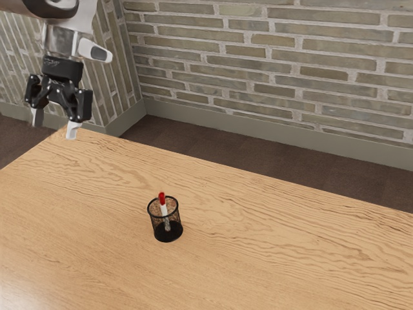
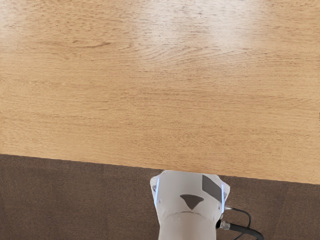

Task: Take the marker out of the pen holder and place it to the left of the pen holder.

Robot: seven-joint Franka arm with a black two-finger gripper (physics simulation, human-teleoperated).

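In the exterior view my gripper (image 1: pixel 55 128) hangs high at the upper left, its two fingers spread wide with nothing between them. The black mesh pen holder (image 1: pixel 168 231) stands upright on the table, well below my gripper and toward the exterior view's right. Inside it leans the marker (image 1: pixel 164 208), white with a red cap that sticks up above the rim. Its lower part is seen through the mesh.
The wooden table (image 1: pixel 271 258) spreads widely around the pen holder. A brick wall (image 1: pixel 277 58) rises behind the table, past a strip of dark floor. In the wrist view the robot's white base (image 2: pixel 187 200) sits by the edge of the table (image 2: pixel 150 110).
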